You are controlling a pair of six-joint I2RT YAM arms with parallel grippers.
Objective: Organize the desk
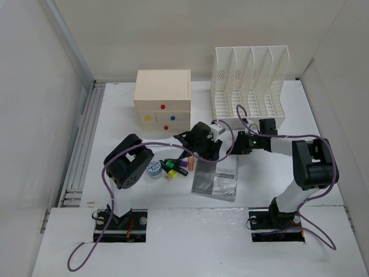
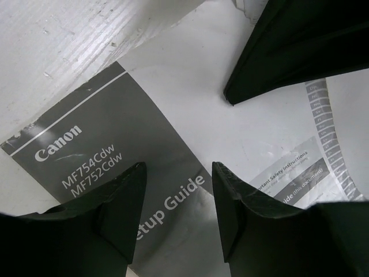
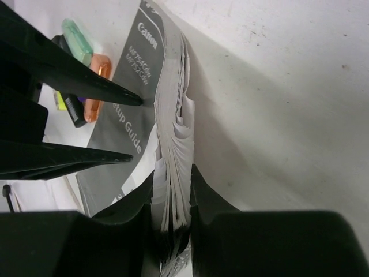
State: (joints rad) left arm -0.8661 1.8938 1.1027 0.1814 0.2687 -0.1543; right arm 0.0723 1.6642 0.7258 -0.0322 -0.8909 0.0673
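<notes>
The booklet (image 1: 214, 180) lies on the bench (image 1: 115, 124) just in front of the white file rack, its long axis running from the rack toward the near edge. The right jaws pinch its page edge at the end toward the rack. The left jaws hang spread over the cover, just beside them. I'd guess the lift falls to the right.

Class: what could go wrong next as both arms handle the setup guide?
The right end effector grips the setup guide only by its fanned page edges; pages might slip or crease.
The left end effector hangs open close beside it; they could collide.
The highlighters nearby might get swept.
</notes>
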